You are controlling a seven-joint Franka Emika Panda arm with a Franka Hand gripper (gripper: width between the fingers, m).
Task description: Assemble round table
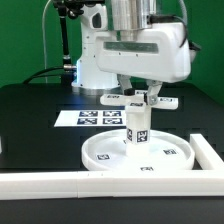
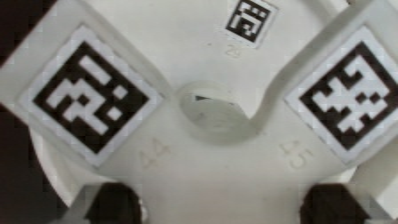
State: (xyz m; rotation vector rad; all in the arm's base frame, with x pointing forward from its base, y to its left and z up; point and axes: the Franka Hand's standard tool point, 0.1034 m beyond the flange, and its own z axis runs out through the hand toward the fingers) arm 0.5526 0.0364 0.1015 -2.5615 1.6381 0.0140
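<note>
- The arm [image 1: 135,45] comes down from the upper centre of the exterior view, wrist vertical.
- The round disc [image 1: 140,153] lies in the lower centre, beside the border bar [image 1: 100,182].
- The post [image 1: 137,125] stands upright on the disc.
- The cross-shaped piece [image 2: 205,95] sits on top of the post, filling the wrist view.
- The gripper [image 1: 138,98] holds the cross-shaped piece, jaws clamped on it.

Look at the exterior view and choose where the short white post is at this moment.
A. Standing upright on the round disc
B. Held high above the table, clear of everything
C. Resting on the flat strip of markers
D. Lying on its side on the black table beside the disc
A: the post stands upright with its base on the middle of the round disc, right under the gripper.
</note>
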